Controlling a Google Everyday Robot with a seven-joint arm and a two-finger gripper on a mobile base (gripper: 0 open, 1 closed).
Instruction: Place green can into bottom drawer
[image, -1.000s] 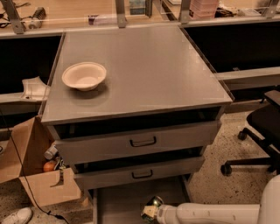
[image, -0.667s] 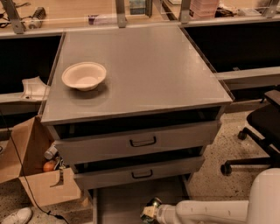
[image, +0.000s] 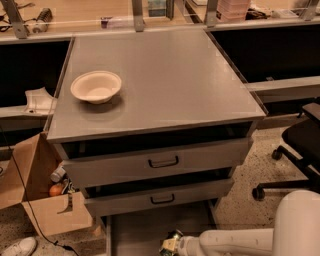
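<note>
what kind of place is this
Probably an office or lab workspace: grey metal drawer cabinet, black wheeled office chair, brown cardboard box. The gripper is low over the bottom drawer.

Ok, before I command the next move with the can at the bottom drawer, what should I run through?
1. Is the bottom drawer pulled out with its floor exposed: ok.
2. Is the gripper over the front of that drawer, at the frame's lower edge: ok.
3. Is the green can held: cannot tell; only a greenish-yellow shape shows at the gripper's tip.
4. Is the can touching the drawer floor: cannot tell.
5. Does the middle drawer, which juts out above the rear, leave headroom: cannot tell.
6. Is the cardboard box on the left outside the drawer: ok.
</note>
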